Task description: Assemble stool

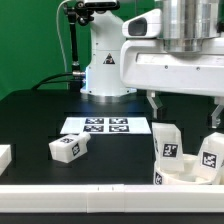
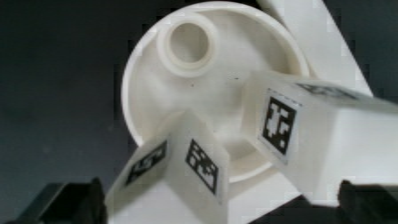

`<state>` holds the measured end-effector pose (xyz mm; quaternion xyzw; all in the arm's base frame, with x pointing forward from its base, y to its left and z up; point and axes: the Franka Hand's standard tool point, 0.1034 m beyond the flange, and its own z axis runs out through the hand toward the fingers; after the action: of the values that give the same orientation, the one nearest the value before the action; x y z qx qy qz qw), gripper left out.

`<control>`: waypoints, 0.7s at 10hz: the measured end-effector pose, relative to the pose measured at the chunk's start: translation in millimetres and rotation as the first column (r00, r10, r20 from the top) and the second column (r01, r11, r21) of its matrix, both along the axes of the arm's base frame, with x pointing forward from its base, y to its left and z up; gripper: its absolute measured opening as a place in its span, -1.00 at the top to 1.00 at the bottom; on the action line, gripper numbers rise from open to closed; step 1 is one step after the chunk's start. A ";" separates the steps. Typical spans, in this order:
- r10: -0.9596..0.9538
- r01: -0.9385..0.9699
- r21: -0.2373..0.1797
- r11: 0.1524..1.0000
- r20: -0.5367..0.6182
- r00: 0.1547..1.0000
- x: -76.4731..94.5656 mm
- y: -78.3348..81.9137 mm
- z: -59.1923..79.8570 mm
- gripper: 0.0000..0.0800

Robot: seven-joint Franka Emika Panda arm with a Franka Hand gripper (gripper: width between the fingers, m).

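The stool's round white seat [image 1: 187,176] lies at the exterior view's right, near the front rail. Two tagged white legs [image 1: 167,146] [image 1: 210,152] stand up from it. A third leg [image 1: 68,148] lies loose on the black table at the exterior view's left. My gripper [image 1: 185,110] hangs just above the two standing legs, open, its fingers clear of them. In the wrist view the seat [image 2: 178,95] shows an empty leg socket near its rim, and the two legs [image 2: 187,168] [image 2: 311,125] rise toward the camera. The dark fingertips [image 2: 71,203] stand wide on either side, and my gripper [image 2: 217,208] holds nothing.
The marker board [image 1: 105,125] lies flat in the middle of the table. A long white rail [image 1: 90,190] runs along the front edge, and a white block [image 1: 4,155] sits at the exterior view's left edge. The arm's white base [image 1: 105,65] stands behind.
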<state>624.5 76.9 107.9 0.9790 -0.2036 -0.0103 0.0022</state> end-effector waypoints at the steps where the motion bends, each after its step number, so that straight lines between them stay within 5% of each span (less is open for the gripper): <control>1: 0.089 -0.089 0.000 0.996 -0.002 0.996 5.7 3.3 1.2 -0.62; 5: 0.358 -0.358 0.001 0.934 0.006 0.934 5.7 -0.4 -1.9 -0.62; 7: 0.612 -0.612 -0.017 0.790 0.018 0.790 8.3 -2.5 -2.7 -0.62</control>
<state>632.8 74.4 105.2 0.9922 0.1241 0.0029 0.0082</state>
